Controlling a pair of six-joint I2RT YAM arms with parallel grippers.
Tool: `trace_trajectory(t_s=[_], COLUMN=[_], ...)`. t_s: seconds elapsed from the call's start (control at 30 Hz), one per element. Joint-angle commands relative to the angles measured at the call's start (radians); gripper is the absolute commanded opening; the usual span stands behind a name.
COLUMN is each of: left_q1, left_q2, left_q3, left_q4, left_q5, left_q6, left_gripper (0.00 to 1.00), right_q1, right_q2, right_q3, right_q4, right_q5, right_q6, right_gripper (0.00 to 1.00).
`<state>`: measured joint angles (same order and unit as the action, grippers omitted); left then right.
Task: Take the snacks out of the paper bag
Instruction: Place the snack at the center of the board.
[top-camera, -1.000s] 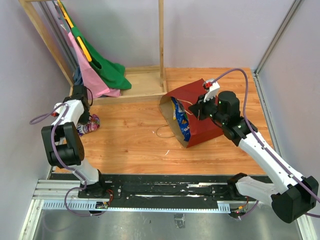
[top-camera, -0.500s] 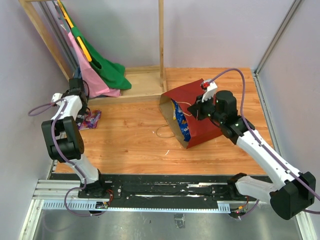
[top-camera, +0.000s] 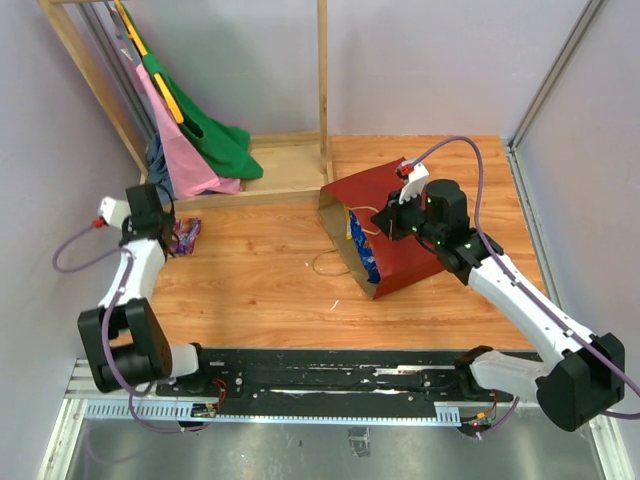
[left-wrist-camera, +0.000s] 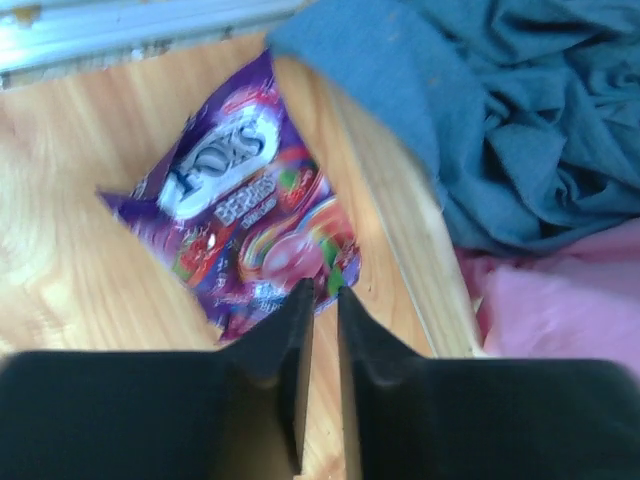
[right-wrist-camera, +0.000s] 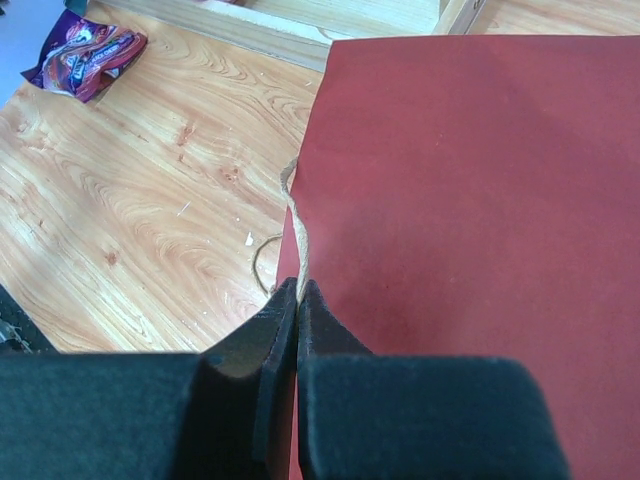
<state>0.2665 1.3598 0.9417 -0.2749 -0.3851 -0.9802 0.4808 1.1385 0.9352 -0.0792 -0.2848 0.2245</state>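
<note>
The bag (top-camera: 405, 215) lies on its side on the tabletop (top-camera: 260, 275), right of the middle in the top view, with its open mouth to the left. A blue chip bag (top-camera: 362, 245) sits just inside the mouth. The right fingers (right-wrist-camera: 298, 292) are pinched tight on the thin string handle (right-wrist-camera: 296, 225) at the edge of the red bag. Another string loop (top-camera: 325, 263) lies on the wood in front of the mouth. A purple candy pack (left-wrist-camera: 235, 215) lies flat on the tabletop at the far left of the top view, well apart from the bag and right beside a wood bar (left-wrist-camera: 400, 230). The left fingers (left-wrist-camera: 321, 300) are almost closed, with only a thin gap, and hold nothing. Their tips show over the pack's lower corner in the left wrist view, but I cannot tell if they touch it. Blue cloth (left-wrist-camera: 510, 110) and pink cloth (left-wrist-camera: 560, 310) lie past the wood bar, at the right of that view.
</note>
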Motion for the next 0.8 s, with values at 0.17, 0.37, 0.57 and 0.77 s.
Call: trace_trajectory(t_s=[0.17, 0.37, 0.57, 0.77], left_q1=[0.004, 0.005, 0.006, 0.005], left_q2=[0.123, 0.291, 0.269, 0.178], left_q3=[-0.093, -0.064, -0.159, -0.220], left_q4=[0.285, 0.204, 0.180, 0.105], left_q5=[0.147, 0.065, 0.131, 0.052], left_q6=[0.068, -0.084, -0.165, -0.233], left_gripper=[0.01, 0.01, 0.01, 0.01], right_q1=[-0.019, -0.019, -0.019, -0.019], right_q2=[0.011, -0.005, 0.002, 0.005], right_q3=[-0.002, 0.001, -0.003, -0.004], right_q4=[0.027, 0.006, 0.010, 0.010], right_q5=[-0.037, -0.019, -0.016, -0.025], right_q6=[0.007, -0.009, -0.011, -0.008], right_gripper=[0.01, 0.01, 0.01, 0.01])
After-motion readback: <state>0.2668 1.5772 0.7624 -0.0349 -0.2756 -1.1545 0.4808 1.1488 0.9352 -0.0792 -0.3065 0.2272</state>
